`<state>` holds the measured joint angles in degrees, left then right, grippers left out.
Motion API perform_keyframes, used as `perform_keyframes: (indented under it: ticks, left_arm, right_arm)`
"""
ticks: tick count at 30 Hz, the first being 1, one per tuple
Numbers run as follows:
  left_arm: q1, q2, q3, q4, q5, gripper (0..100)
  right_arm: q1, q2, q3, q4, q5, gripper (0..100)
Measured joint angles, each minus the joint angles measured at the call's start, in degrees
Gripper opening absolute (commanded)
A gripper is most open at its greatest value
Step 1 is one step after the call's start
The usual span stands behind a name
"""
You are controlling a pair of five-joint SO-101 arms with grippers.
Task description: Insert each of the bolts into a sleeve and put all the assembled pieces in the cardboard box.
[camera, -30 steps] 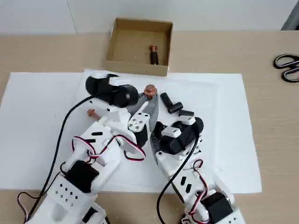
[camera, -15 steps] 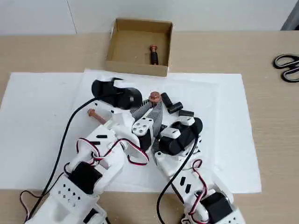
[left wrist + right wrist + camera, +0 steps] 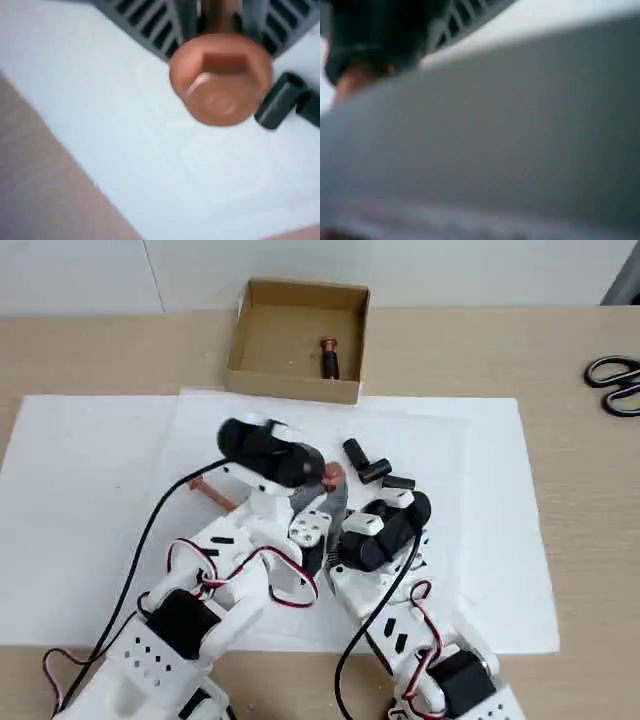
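Note:
My left gripper (image 3: 330,490) is shut on a copper bolt (image 3: 332,477) over the white paper; in the left wrist view the bolt's hexagonal head (image 3: 220,80) points outward from between the grey fingers (image 3: 145,20). My right gripper (image 3: 345,535) sits close beside it, mostly hidden under the arms. Three black sleeves (image 3: 375,470) lie just right of the held bolt; one sleeve (image 3: 279,101) lies near the bolt's head. A second loose bolt (image 3: 212,490) lies on the paper to the left. The cardboard box (image 3: 255,335) at the back holds one assembled piece (image 3: 328,357).
A white paper sheet (image 3: 80,500) covers the wooden table (image 3: 480,350). Black-handled scissors (image 3: 615,380) lie at the far right edge. The left arm's black cable (image 3: 150,530) runs across the paper on the left.
My left gripper has carried the bolt nearer and slightly right, toward the right gripper. The right arm has hardly moved.

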<state>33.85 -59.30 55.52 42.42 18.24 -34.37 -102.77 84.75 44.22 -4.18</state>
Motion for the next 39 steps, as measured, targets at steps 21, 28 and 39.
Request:
perform_keyframes:
  ticks: [21,28,39]
  left_arm:
    - [-0.4,0.0,-3.3,12.2,-3.8,17]
    - [-4.0,0.0,-14.6,19.7,-4.7,19]
    - [-27.2,-0.1,-26.4,40.7,-22.0,21]
  right_arm:
    - [0.1,0.0,0.2,0.0,0.1,0.4]
    - [0.1,-0.1,0.2,0.0,0.1,0.4]
    - [11.6,1.3,-5.8,6.5,0.7,0.4]
